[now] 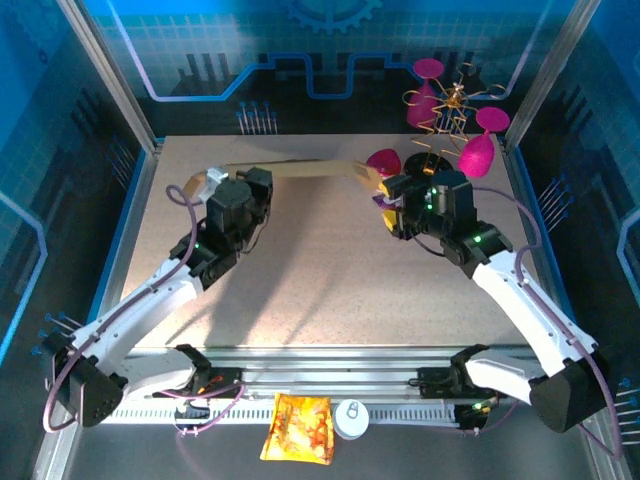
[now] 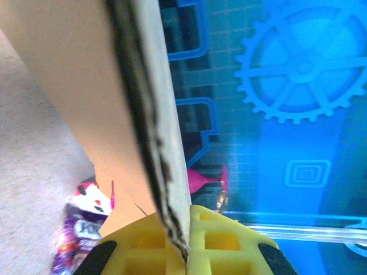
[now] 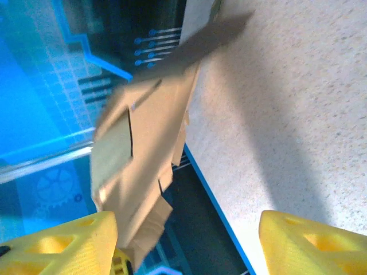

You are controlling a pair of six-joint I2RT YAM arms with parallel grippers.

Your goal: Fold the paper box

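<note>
An orange snack bag lies beside a white round lid.

Left arm jaws pinched together, right arm jaws spread

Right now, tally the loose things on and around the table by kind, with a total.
Paper box: 1
Snack packets: 2 (purple packet, orange-yellow bag)
White round object: 1
Pink-and-gold ornament: 1
Total: 5
</note>
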